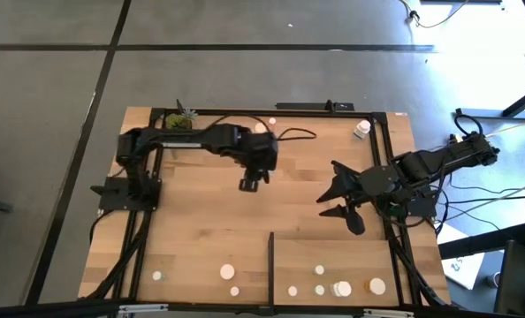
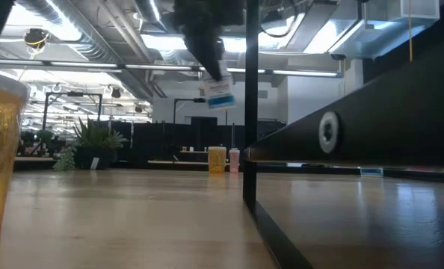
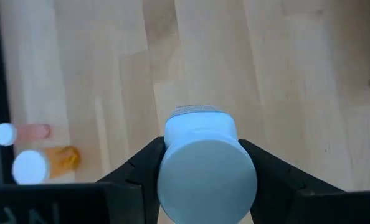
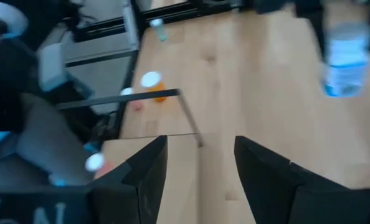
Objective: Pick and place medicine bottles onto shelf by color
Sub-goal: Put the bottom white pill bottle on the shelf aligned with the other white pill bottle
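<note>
Left gripper [image 3: 203, 186] pinches a white-capped round white plastic bottle [image 3: 203, 168] above the smooth light-wood tabletop [image 1: 298, 212]. Right gripper [image 1: 333, 201], fingers spread, empty, right of the bottle.

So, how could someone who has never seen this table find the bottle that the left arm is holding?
Start at the wooden table and follow the left arm from the potted plant towards the middle. There the left gripper holds a white bottle in its jaws, above the wood. Unlike the other bottles, which stand or lie on the table or its raised shelf, it is lifted in the air.
</note>
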